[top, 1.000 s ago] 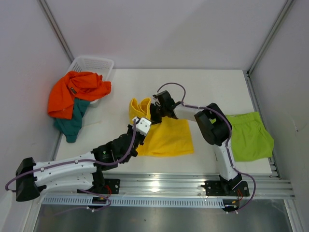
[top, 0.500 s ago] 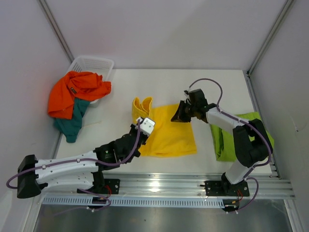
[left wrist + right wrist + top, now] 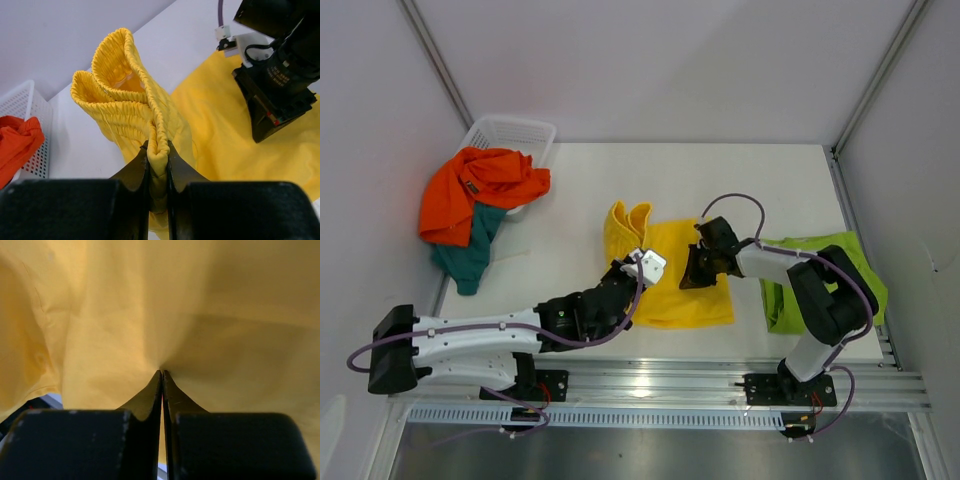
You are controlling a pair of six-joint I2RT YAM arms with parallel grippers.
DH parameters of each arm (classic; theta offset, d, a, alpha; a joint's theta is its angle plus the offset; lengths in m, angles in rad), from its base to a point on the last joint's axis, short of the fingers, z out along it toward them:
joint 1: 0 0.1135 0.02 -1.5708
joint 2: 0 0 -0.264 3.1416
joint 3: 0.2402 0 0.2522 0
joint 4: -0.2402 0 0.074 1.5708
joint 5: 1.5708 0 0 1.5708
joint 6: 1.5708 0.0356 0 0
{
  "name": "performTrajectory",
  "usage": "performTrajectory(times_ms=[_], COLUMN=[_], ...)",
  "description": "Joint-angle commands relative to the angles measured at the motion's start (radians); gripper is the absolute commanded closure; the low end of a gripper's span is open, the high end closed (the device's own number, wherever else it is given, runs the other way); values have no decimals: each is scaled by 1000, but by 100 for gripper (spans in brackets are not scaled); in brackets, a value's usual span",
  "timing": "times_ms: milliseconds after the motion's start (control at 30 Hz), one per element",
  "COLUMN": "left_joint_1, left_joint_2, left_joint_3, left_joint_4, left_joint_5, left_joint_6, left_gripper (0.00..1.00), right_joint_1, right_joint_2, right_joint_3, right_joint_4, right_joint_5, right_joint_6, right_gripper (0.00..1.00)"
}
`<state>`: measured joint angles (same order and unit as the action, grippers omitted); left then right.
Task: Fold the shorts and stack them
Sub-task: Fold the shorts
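Yellow shorts (image 3: 685,295) lie partly spread at the table's middle, with their gathered waistband (image 3: 125,75) lifted and bunched at the left. My left gripper (image 3: 628,258) (image 3: 158,150) is shut on that waistband, with a thick fold of cloth between its fingers. Over the shorts' right half, my right gripper (image 3: 692,272) (image 3: 162,372) is shut, its tips pinching a pucker of the yellow cloth. Lime green shorts (image 3: 825,275) lie folded at the right. Orange shorts (image 3: 480,185) hang over teal shorts (image 3: 465,255) at the far left.
A white mesh basket (image 3: 520,130) (image 3: 27,105) stands at the back left corner, under the orange shorts. Grey walls close in the table on three sides, and a metal rail (image 3: 670,380) runs along the near edge.
My right gripper swung from the waistband out to the right, then came nearer, onto the shorts' right half. My left gripper carried the bunched waistband a little to the right. The yellow shorts shifted right.
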<state>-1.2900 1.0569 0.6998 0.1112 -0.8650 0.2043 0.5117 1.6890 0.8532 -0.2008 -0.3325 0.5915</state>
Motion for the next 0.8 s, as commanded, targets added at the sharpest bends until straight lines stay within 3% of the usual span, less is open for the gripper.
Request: performTrajectory(times_ms=[0, 233, 500, 767], left_joint_1=[-35, -54, -66, -71], left_joint_2=[29, 54, -43, 20], left_joint_3=[76, 112, 49, 32], left_joint_4=[62, 67, 27, 71], left_joint_5=[-61, -106, -112, -155], left_joint_6=[70, 104, 90, 116], left_gripper=[100, 100, 100, 100], right_joint_1=[71, 171, 221, 182], right_joint_2=[14, 84, 199, 25], right_joint_3=[29, 110, 221, 199], right_joint_4=[-25, -51, -17, -3], right_joint_5=[154, 199, 142, 118], right_joint_6=[-2, 34, 73, 132], right_gripper=[97, 98, 100, 98])
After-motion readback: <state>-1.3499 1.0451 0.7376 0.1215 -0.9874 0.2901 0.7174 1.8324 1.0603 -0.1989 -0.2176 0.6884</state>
